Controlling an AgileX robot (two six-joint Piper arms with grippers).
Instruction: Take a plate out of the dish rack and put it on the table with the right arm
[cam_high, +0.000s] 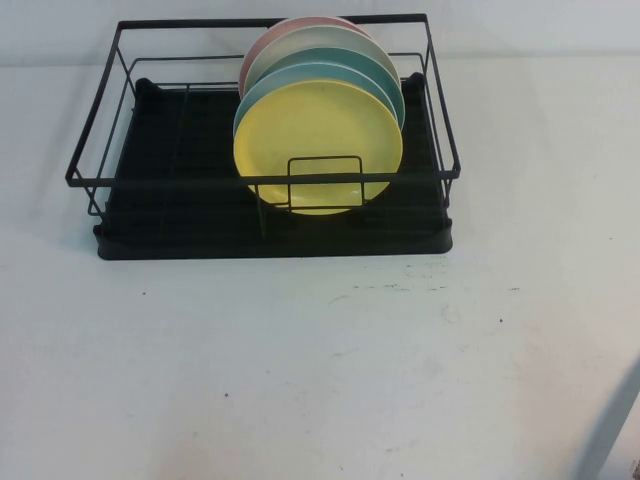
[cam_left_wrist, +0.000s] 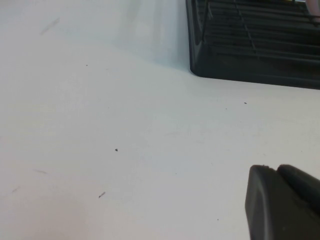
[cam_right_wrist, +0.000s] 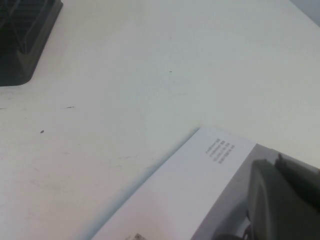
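Note:
The yellow plate (cam_high: 315, 135) stands on edge at the front of a row of plates in the black wire dish rack (cam_high: 150, 215), at the far middle of the white table (cam_high: 300, 370). Neither gripper shows in the high view. My right gripper (cam_right_wrist: 277, 162) is shut on nothing, low over a white and grey slab near the table's front right, far from the rack, whose corner (cam_right_wrist: 25, 50) shows in its wrist view. My left gripper (cam_left_wrist: 272, 169) is shut and empty above bare table, with the rack's left corner (cam_left_wrist: 250, 65) ahead of it.
Behind the yellow plate stand a light blue plate (cam_high: 290, 78), a teal plate (cam_high: 355, 60), a pale one and a pink plate (cam_high: 260, 48). The white and grey slab with small print (cam_right_wrist: 200, 180) lies under the right gripper. A grey edge (cam_high: 612, 425) cuts the front right corner.

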